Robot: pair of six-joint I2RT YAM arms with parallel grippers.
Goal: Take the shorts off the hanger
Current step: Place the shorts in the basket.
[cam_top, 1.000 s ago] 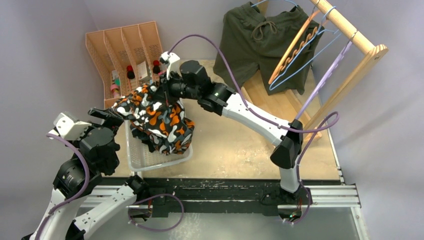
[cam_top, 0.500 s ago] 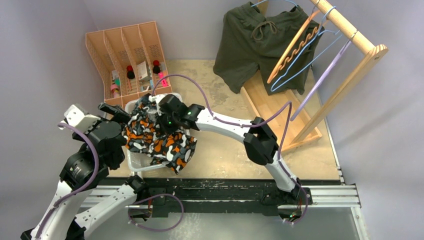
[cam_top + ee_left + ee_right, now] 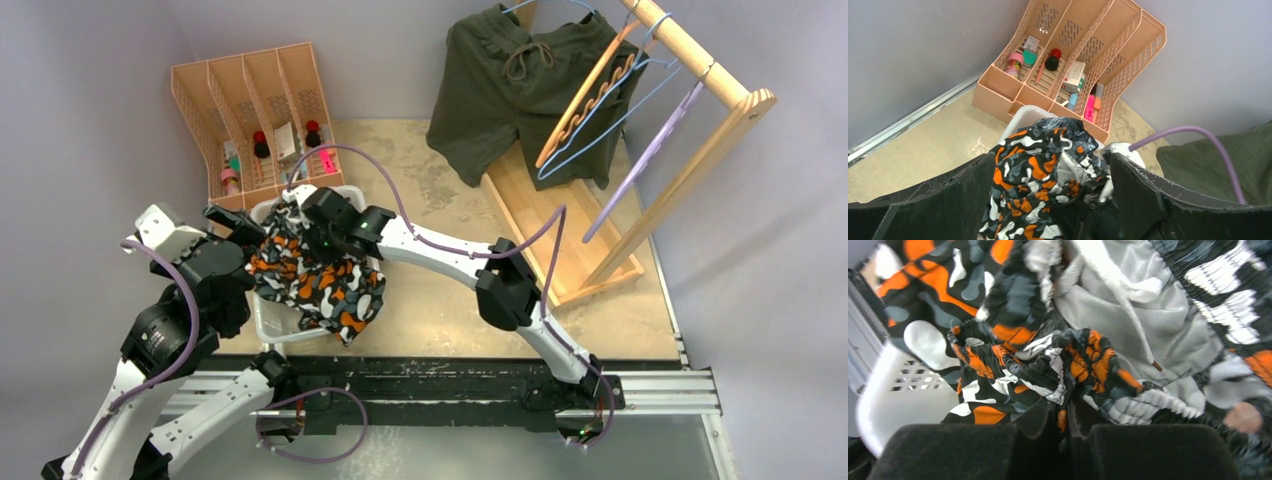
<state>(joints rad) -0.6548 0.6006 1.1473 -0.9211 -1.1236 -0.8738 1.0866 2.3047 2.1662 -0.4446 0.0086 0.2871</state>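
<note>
Orange-black-white camouflage fabric shorts sit in our white plastic basket, right jaws pinching them, left jaws spread empty; olive green drawstring shorts remain for us.

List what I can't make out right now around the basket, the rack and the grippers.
- Top view: the orange camouflage shorts cover the white basket; anything beneath is hidden.
- Top view: the right gripper has its fingertips hidden by its wrist and the cloth.
- Top view: the green shorts reach the top edge; cloth and edge hide their hanger.
- Top view: items in the peach organizer are too small to name.
</note>
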